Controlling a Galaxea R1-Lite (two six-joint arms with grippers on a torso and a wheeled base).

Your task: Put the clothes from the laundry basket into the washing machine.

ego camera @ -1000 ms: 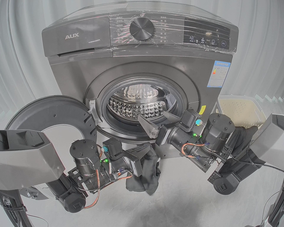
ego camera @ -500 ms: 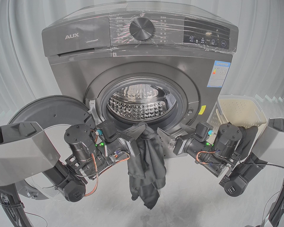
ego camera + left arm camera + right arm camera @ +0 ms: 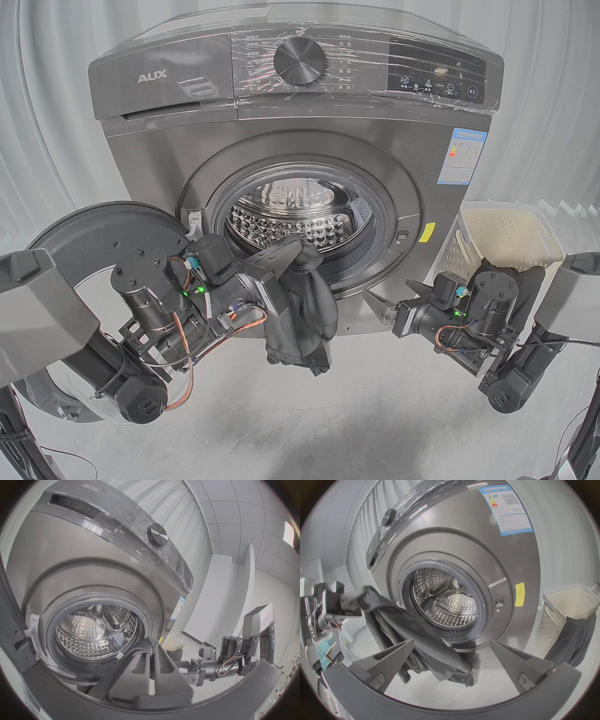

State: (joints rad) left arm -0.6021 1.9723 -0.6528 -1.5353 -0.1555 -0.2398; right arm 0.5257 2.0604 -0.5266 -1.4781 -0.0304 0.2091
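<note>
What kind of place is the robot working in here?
Probably a staged laundry corner in a lab or test room, not a home: a front-loading washing machine, a cream laundry basket beside it, pale curtains behind and office-style ceiling tiles.

Dark garment (image 3: 303, 306) hangs crumpled before the open washing machine (image 3: 281, 134).

- Drum opening (image 3: 300, 212): free from 8 through 12 to 5 o'clock.
- Dark garment (image 3: 303, 306) hangs over its 6 o'clock rim.
- Open door (image 3: 94, 240) juts at 9 o'clock.
</note>
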